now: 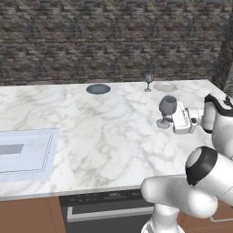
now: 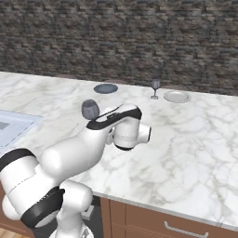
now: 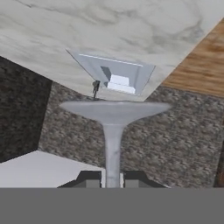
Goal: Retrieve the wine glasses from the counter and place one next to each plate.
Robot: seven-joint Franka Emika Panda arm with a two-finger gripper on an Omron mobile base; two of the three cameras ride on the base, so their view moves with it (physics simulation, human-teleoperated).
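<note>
White marble counter [image 1: 104, 132] before a dark stone wall [image 1: 109, 41], with the robot holding one wine glass.

Gripper [image 1: 173, 119] is closed on the thin stem of a grey wine glass [image 1: 166, 110] and holds it lifted over the near right part of the counter, tilted to the side; the hand view looks along this stem to the round foot. Second wine glass [image 1: 148, 81] stands upright at the far edge, just left of the pale plate [image 1: 165, 86]. Dark plate [image 1: 98, 89] lies further left, apart from both glasses.
</note>
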